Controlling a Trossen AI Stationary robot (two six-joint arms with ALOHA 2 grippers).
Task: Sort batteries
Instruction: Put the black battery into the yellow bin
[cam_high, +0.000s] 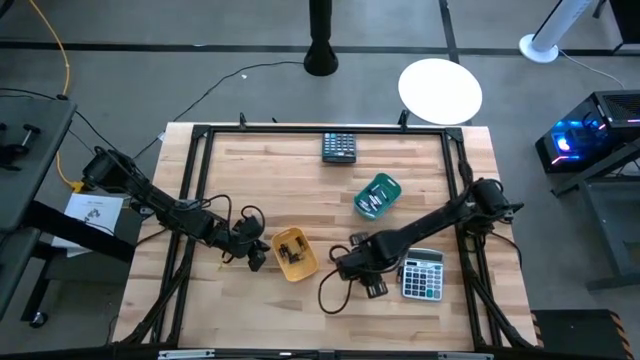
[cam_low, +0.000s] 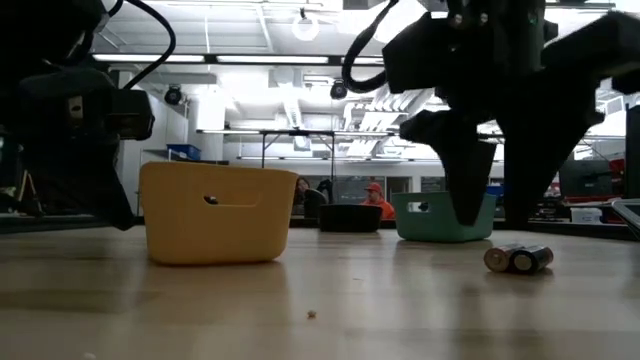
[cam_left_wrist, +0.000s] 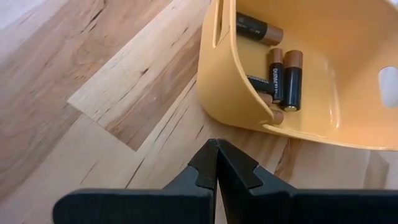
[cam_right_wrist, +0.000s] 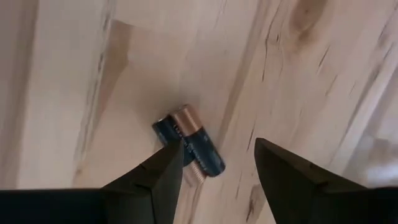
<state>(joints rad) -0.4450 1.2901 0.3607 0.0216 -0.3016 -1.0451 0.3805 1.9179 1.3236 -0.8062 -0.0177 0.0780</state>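
Wooden tabletop (cam_right_wrist: 298, 74) carries two loose batteries (cam_right_wrist: 193, 146), over which the right gripper (cam_right_wrist: 217, 165) is held spread: pickup is judged next, needing descent. Beyond, the left gripper (cam_left_wrist: 217, 165) is pressed closed, empty, beside the yellow tray (cam_left_wrist: 311, 127) of sorted batteries.

"DURACELL" legible on battery (cam_left_wrist: 276, 78) in yellow tray (cam_left_wrist: 348, 134)

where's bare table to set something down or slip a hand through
Free: the back-left stretch behind the left gripper, left of the dark remote, and the front edge strip. Crowded: the middle, where the yellow tray, right gripper, loose batteries, grey calculator and teal tray sit close together.
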